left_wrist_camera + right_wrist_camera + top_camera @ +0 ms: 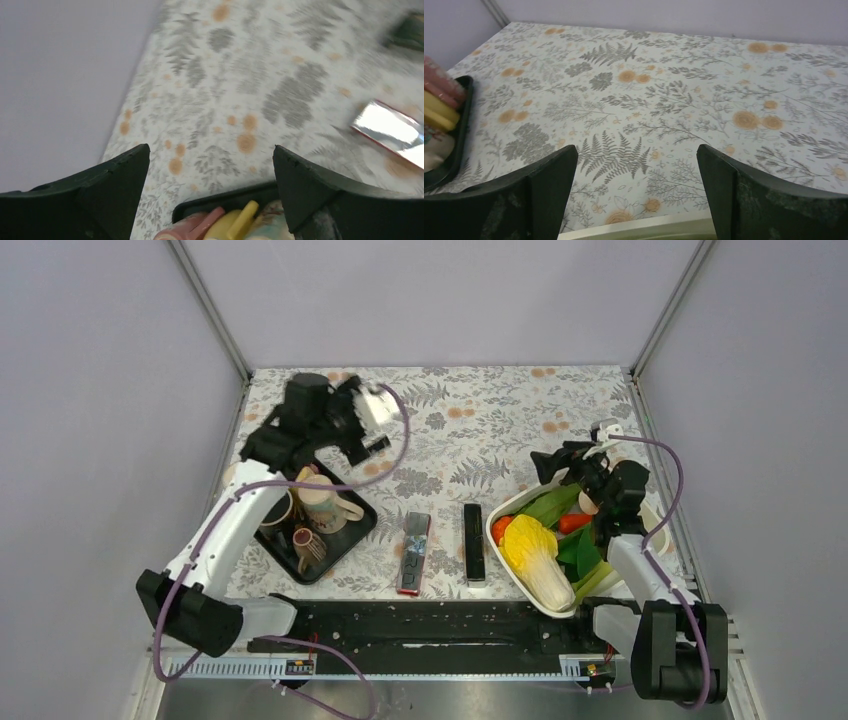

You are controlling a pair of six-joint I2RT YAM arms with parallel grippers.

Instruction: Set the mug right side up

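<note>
left claw (210,152) wide | right claw (636,152) wide | mug (325,505) on tray (345,542)

Several cups (325,502), one tray (342,542), one basket (510,504), two arms (225,530).

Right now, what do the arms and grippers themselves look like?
The left arm and right arm have white links, black joints and bases, each trailed by a lilac cable. The left gripper and right gripper each have two broad matte black fingers.
</note>
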